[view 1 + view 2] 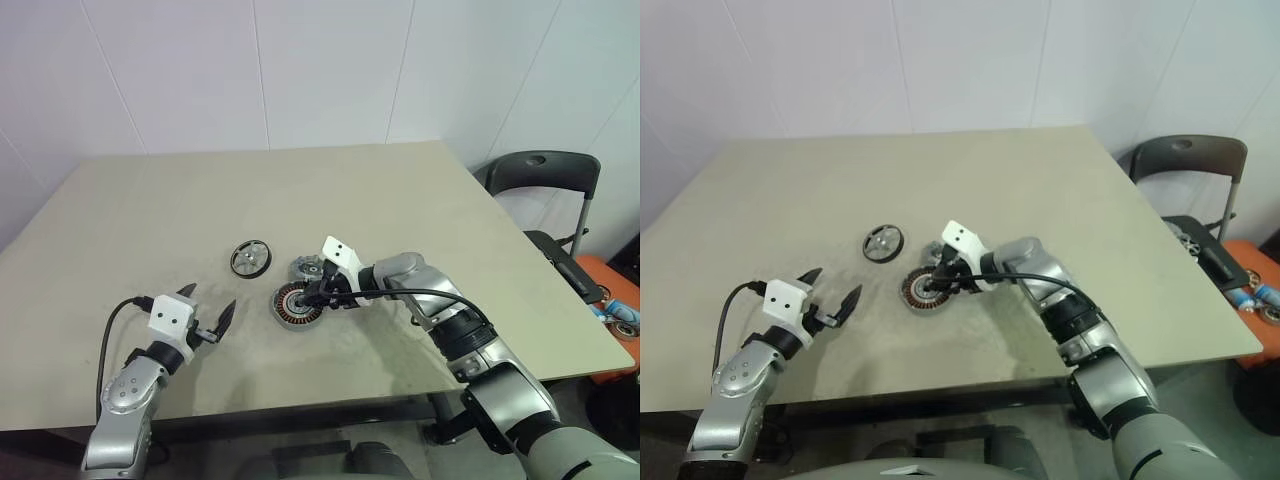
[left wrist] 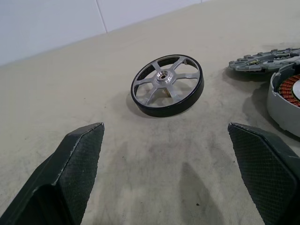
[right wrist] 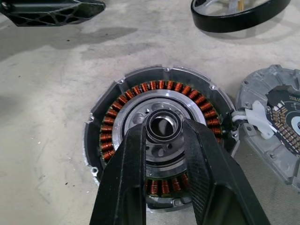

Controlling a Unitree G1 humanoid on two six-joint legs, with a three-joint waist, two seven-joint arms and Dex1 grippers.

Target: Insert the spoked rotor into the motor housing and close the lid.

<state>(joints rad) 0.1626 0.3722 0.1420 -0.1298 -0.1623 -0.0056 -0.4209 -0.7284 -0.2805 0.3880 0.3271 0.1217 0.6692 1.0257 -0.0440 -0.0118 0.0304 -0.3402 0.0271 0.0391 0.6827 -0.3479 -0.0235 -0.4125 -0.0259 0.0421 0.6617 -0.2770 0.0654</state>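
Observation:
The motor housing (image 3: 159, 87), a silver cup ringed with copper windings, lies flat on the table just in front of the lid (image 1: 306, 268). That lid (image 3: 276, 117) is a grey notched cap lying beside the housing's rim. My right gripper (image 3: 163, 130) points down over the housing's centre, shut on a small metal ring (image 3: 163, 116) right at the hub. The black spoked rotor (image 2: 167, 84) lies flat to the left of the lid (image 2: 262, 60). My left gripper (image 1: 210, 301) hovers open near the table's front, aimed at the rotor (image 1: 250, 258) and well short of it.
The tan table (image 1: 150, 200) has bare surface to the left and behind the parts. A grey chair (image 1: 545, 180) stands off the table's right side, with an orange object (image 1: 600, 280) on the floor past it.

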